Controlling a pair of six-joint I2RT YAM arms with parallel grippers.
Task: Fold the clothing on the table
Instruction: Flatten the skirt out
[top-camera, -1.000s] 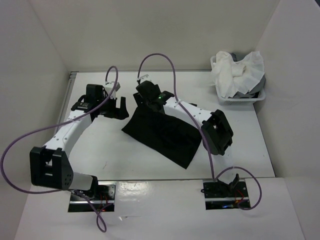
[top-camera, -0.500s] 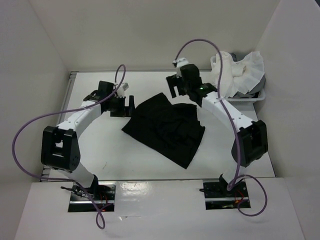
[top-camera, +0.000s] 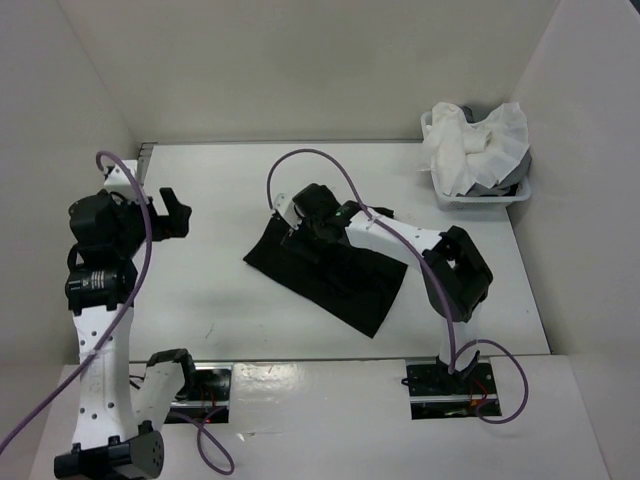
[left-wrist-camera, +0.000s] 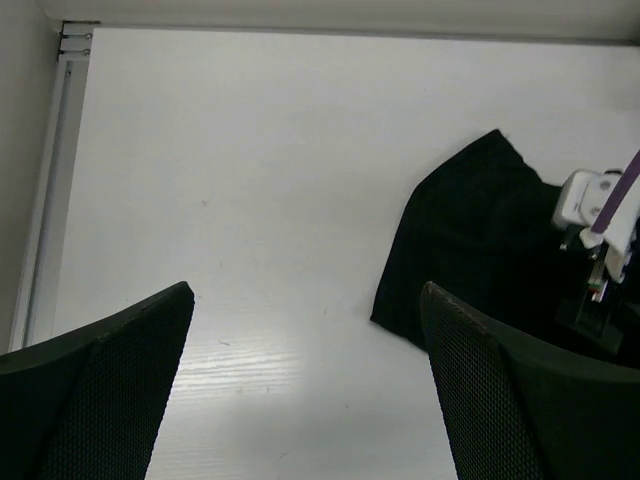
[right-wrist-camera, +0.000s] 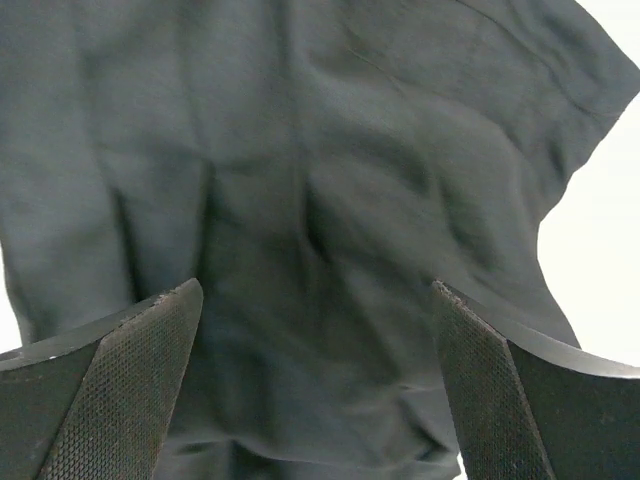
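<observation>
From overhead, noting the skirt (top-camera: 335, 272) lying spread on the table (top-camera: 220, 290), the right gripper (top-camera: 300, 240) hanging over its far-left part, the left gripper (top-camera: 172, 212) well apart. Also logging a basket (top-camera: 470, 203) of cloths (top-camera: 480, 140), unseen elsewhere.

At the left wrist, seeing fingers spread wide, gripping nothing, a skirt corner beyond.

At the right wrist, finding jaws gaping over wrinkled fabric, holding nothing; contact undeterminable.

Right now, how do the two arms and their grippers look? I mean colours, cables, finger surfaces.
The left arm and right arm both have white links and bulky black joints. A purple cable loops loosely along each. The left gripper and right gripper are black, with two broad fingers whose inner faces carry a fine mesh texture.
</observation>
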